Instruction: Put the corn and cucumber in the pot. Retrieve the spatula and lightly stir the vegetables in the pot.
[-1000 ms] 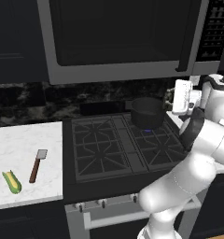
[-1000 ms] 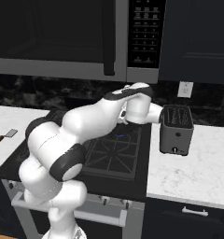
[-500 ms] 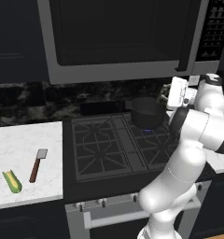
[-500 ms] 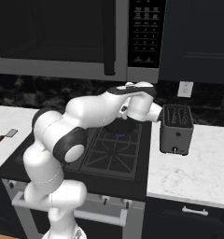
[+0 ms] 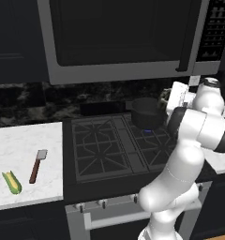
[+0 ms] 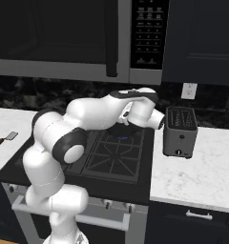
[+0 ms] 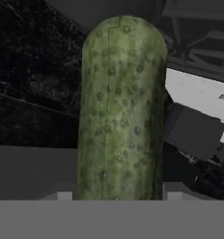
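Above stove point(image 5: 109, 145): bent arm, gripper point(image 7: 118, 198) clasping cucumber point(image 7: 121, 112).

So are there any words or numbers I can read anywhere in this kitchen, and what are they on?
None can be read.
The microwave's button panel has small marks, too tiny and blurred to read.
The toaster shows no readable label.
The cucumber, pot, corn and spatula carry no writing.
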Robot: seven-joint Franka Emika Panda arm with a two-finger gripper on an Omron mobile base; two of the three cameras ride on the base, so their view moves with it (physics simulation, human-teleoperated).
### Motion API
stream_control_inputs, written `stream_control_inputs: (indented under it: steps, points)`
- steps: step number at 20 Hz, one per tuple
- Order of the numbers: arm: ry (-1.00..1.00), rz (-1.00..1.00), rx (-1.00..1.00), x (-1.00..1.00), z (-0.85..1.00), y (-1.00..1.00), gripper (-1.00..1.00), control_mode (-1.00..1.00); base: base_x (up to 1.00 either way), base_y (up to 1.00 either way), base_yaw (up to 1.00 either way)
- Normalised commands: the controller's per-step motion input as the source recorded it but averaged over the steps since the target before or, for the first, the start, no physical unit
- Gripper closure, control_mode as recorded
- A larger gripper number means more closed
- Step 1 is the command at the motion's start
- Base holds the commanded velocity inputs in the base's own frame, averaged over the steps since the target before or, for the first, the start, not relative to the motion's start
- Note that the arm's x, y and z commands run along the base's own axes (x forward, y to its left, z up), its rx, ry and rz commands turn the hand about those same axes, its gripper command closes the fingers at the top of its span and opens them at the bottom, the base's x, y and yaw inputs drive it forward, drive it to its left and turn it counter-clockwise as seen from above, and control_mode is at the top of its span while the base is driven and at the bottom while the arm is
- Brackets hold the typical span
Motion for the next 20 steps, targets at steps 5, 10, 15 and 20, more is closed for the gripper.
stream_control_inputs:
  steps: [5, 10, 15, 20]
  points:
    - [0.00, 0.00, 0.00, 0.10, -0.05, 0.13, 1.00, -1.00, 0.00, 0.00, 0.00]
    - [0.01, 0.00, 0.00, 0.31, 0.00, 0.23, 1.00, -1.00, 0.00, 0.00, 0.00]
    - [0.10, 0.00, 0.00, 0.54, -0.30, 0.24, 1.00, -1.00, 0.00, 0.00, 0.00]
    - [0.08, 0.00, 0.00, 0.63, -0.41, 0.00, 1.00, -1.00, 0.00, 0.00, 0.00]
